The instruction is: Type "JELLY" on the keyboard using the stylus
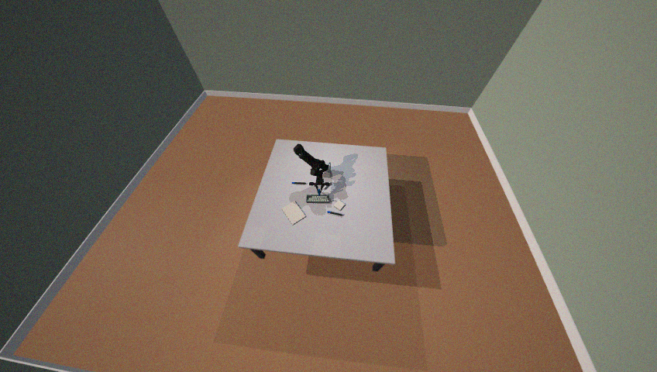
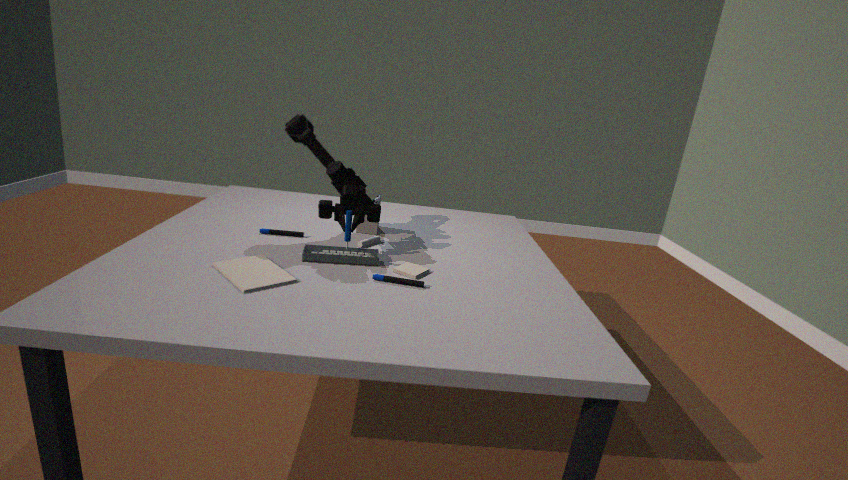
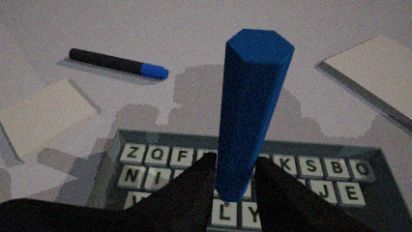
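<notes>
The keyboard (image 1: 318, 202) (image 2: 340, 259) (image 3: 384, 188) is a grey tray with white letter keys. My gripper (image 2: 348, 230) (image 3: 235, 162) is shut on the blue six-sided stylus (image 2: 348, 221) (image 3: 253, 87), which stands nearly upright above the keyboard. Its thin tip shows at the upper edge of the L key (image 3: 224, 212); whether it touches or presses the key I cannot tell. The Y key (image 3: 252, 212) is just right of L. The J key (image 3: 323, 192) and E key (image 3: 351, 194) are farther right, one row up. My fingers hide several middle keys.
A black pen with a blue end (image 1: 335, 213) (image 2: 399, 280) (image 3: 111, 62) and a small cream pad (image 1: 338, 204) (image 3: 45, 118) lie beside the keyboard. A larger cream pad (image 1: 294, 213) (image 2: 252, 273) (image 3: 379, 72) lies on the other side. Another pen (image 1: 299, 183) (image 2: 282, 233) lies near the arm.
</notes>
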Controlling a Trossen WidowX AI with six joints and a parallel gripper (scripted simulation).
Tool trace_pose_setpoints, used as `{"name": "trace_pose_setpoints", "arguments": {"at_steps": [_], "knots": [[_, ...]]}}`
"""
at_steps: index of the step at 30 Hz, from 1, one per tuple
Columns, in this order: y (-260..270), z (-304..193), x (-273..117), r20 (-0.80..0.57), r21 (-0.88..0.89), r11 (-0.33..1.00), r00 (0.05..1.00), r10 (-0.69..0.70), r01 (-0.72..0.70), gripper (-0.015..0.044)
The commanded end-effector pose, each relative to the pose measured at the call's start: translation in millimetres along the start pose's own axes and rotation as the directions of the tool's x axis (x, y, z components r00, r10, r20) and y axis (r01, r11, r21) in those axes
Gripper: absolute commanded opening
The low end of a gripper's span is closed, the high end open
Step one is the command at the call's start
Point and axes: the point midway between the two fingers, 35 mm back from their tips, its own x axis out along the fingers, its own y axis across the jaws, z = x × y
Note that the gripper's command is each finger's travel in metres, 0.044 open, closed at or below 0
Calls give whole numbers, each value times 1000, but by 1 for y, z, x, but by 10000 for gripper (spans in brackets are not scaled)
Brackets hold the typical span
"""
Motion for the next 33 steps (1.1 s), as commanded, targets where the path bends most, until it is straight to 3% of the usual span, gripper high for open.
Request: {"name": "trace_pose_setpoints", "arguments": {"at_steps": [1, 33], "knots": [[2, -3, 1, -3, -9, 1000, 1000, 7, -7, 81], [2, -13, 6, -3, -10, 1000, 1000, 7, -7, 81]]}}
